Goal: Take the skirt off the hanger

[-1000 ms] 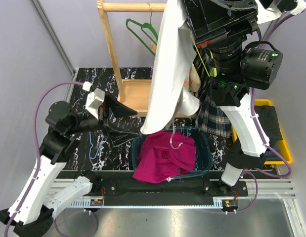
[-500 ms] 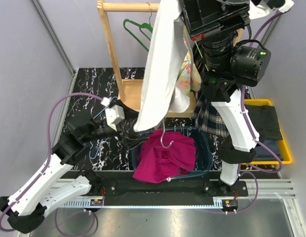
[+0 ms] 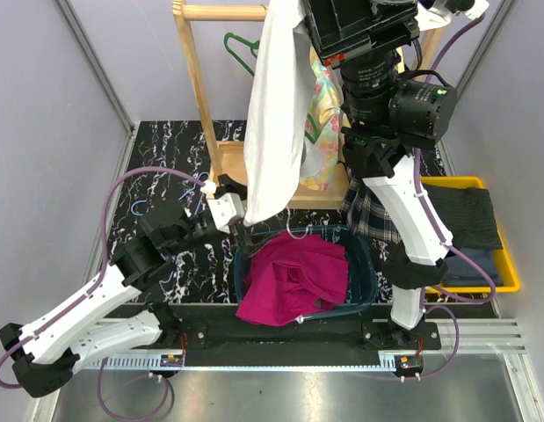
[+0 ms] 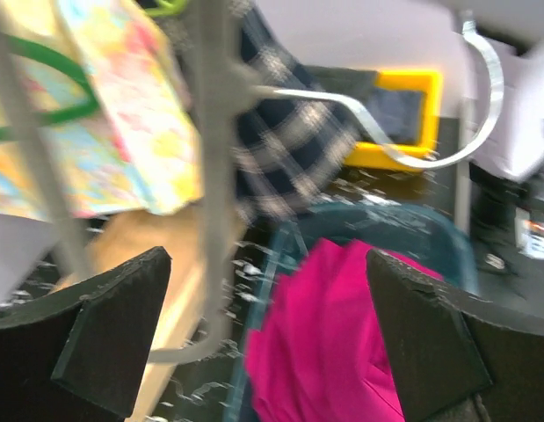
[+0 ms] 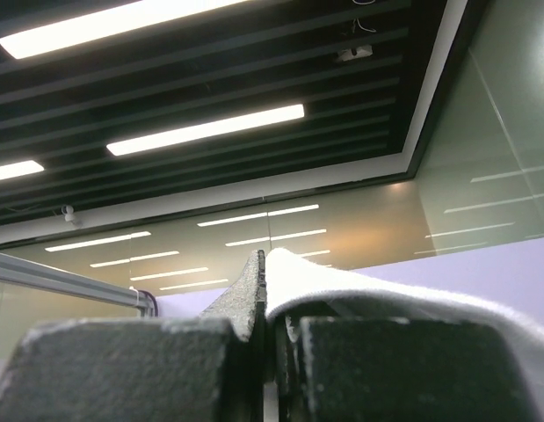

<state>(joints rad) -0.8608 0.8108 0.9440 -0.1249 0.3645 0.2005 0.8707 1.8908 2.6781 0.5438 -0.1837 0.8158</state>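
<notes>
pinching a fold of the white skirt [image 3: 276,114] in the right gripper [image 5: 267,303], jaws pressed tight together on the cloth, raised high above the table. dangling the skirt down in front of the wooden rack [image 3: 194,97], lower end reaching just above the teal basket [image 3: 366,251]. showing a metal hook [image 3: 295,232] poking out under the hem, over the magenta garment [image 3: 298,277] in the basket. holding the left gripper [image 4: 272,290] spread wide, gripping nothing, beside the skirt's lower end, with the blurred hanger [image 4: 214,176] appearing between its fingers [image 4: 122,325]. backing onto a floral garment [image 3: 322,105] and a plaid garment [image 3: 373,211] at the rack.
</notes>
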